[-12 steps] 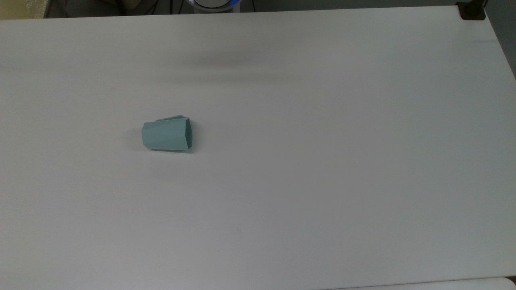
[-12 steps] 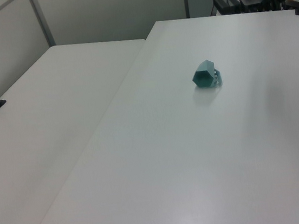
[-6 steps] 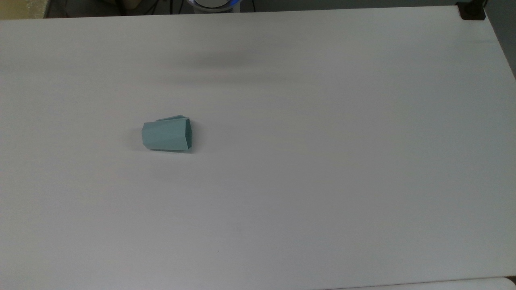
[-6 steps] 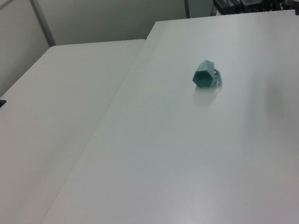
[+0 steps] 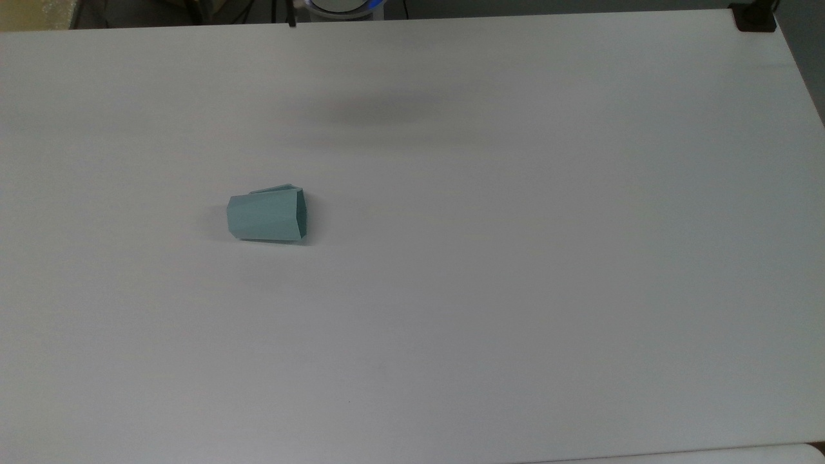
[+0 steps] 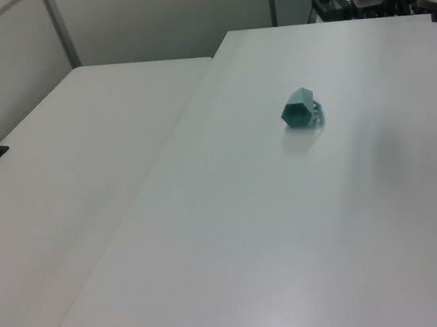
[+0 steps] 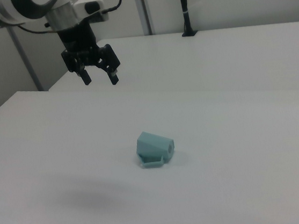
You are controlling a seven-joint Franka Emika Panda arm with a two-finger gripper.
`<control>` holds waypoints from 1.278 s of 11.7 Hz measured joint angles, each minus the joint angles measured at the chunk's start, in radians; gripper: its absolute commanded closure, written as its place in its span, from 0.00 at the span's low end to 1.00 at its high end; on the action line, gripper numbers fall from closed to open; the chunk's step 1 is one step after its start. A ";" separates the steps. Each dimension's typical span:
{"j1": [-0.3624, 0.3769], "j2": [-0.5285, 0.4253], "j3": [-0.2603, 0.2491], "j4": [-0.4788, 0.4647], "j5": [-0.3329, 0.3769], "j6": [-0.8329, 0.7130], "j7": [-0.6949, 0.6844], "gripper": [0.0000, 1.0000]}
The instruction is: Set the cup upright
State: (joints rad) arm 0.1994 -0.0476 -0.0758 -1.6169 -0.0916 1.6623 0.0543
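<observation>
Right view shows your pincer (image 7: 98,75) spread wide, well above the cup (image 7: 155,148) lying sideways below it; a glancing touch may roll it.

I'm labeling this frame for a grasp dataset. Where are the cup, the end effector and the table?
cup (image 7: 154,147): right view, on its upper side wall as it lies tipped over.
end effector (image 7: 100,78): right view, midway between its spread fingertips.
table (image 5: 548,258): top view, on bare white tabletop.
</observation>
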 measured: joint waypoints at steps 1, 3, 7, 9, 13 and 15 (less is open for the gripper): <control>0.026 0.013 0.003 -0.004 -0.036 0.022 0.055 0.00; 0.072 0.046 0.025 -0.018 -0.120 0.046 0.144 0.00; 0.164 0.148 0.067 -0.088 -0.381 0.116 0.350 0.00; 0.207 0.198 0.070 -0.123 -0.485 0.134 0.402 0.00; 0.255 0.312 0.082 -0.154 -0.629 0.135 0.405 0.00; 0.256 0.366 0.085 -0.154 -0.684 0.136 0.405 0.00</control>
State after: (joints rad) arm 0.4552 0.3183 0.0087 -1.7707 -0.7755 1.7986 0.4595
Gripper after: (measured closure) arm 0.000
